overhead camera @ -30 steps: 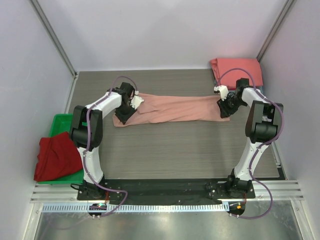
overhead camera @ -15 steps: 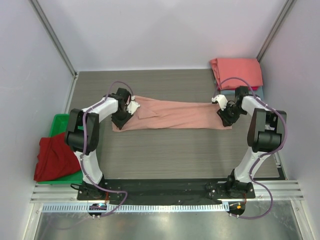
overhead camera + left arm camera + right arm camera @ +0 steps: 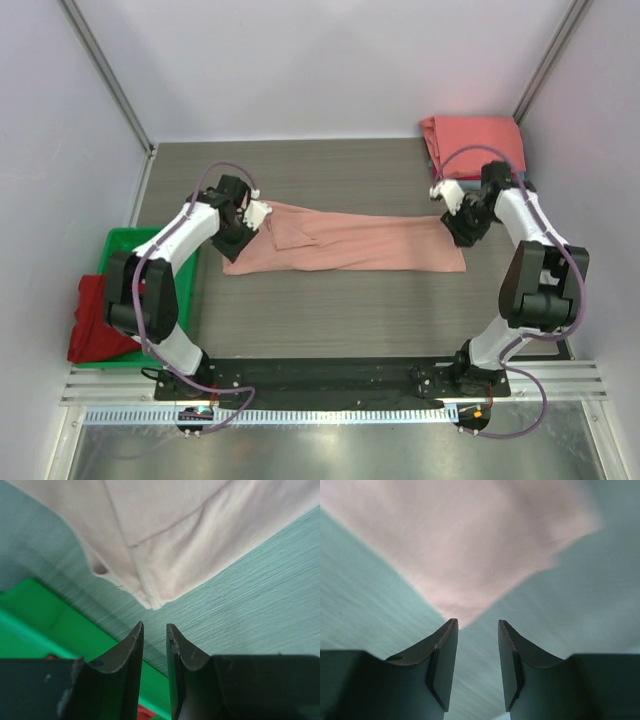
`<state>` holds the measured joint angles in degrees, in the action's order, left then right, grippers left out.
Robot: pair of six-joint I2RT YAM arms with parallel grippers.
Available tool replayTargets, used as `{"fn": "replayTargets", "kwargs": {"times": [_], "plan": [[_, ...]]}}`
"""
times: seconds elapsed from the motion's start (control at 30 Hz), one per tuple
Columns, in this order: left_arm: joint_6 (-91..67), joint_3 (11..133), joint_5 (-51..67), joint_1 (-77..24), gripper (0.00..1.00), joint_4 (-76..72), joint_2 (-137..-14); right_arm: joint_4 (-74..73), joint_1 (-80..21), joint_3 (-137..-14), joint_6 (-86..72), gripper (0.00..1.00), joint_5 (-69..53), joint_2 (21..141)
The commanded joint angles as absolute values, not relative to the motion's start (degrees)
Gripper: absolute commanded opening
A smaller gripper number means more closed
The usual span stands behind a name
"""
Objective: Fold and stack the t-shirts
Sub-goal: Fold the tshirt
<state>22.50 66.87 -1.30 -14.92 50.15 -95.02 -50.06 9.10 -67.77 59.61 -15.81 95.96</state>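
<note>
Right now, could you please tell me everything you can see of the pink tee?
The pink tee is soft, matte cotton by its look, folded into a long band lying flat across the table, with a sleeve fold and hemmed seams near its left end. The left end effector and right end effector stand open just off its ends, not gripping it.

Dusty-pink tee [image 3: 345, 243] lies flat in a long strip, left gripper [image 3: 241, 229] at its left end, right gripper [image 3: 463, 225] at its right. Folded coral-red tee [image 3: 480, 140] sits past that right end; green tray [image 3: 125, 245] with dark red tee [image 3: 95, 320] off the left.
</note>
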Motion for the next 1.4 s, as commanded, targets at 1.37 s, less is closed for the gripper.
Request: {"fn": "replayTargets", "kwargs": {"times": [1.37], "plan": [[6.5, 72.7, 15.7, -4.4, 0.05, 46.8, -109.7, -24.3, -39.3, -105.7, 44.1, 0.44, -33.0, 124.6]]}}
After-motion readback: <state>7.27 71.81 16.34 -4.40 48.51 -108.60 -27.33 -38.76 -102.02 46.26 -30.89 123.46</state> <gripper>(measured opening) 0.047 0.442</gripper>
